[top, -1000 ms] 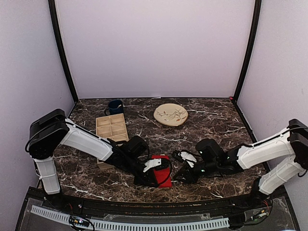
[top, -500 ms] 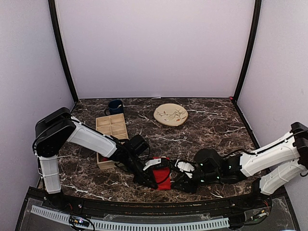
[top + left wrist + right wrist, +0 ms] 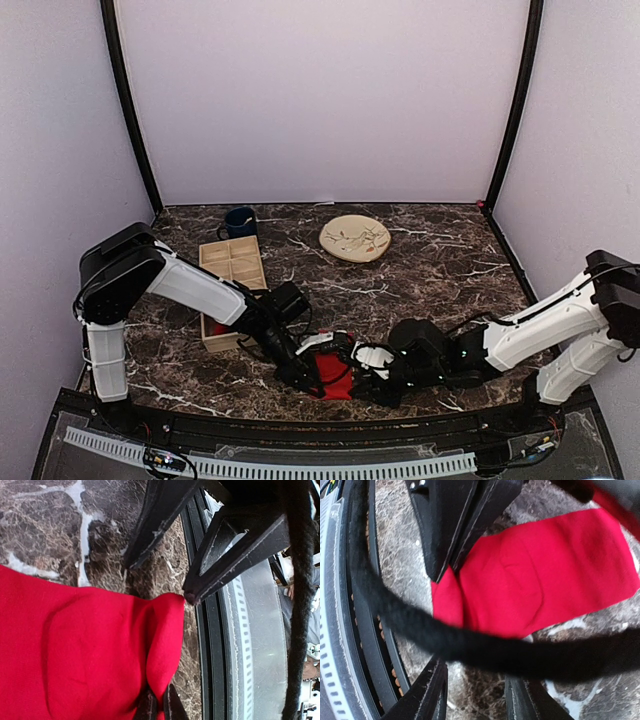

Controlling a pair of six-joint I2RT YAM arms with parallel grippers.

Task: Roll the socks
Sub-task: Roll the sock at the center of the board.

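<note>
The red socks lie as one flat red patch near the table's front edge; I cannot tell the two apart. My left gripper is at their left front corner and is shut on a fold of red fabric, which stands up between its fingertips. My right gripper is low on the table just right of the socks, open and empty. Its finger touches the sock's near corner. In the right wrist view the socks lie ahead, with the left fingers on their corner.
A wooden compartment tray, a dark blue mug and a round beige plate stand further back. The black front rail runs just in front of the socks. A black cable crosses the right wrist view.
My right gripper has moved toward the front edge, beside the socks. My left gripper has shifted a little toward the front edge, and the red patch has bunched and moved with it.
</note>
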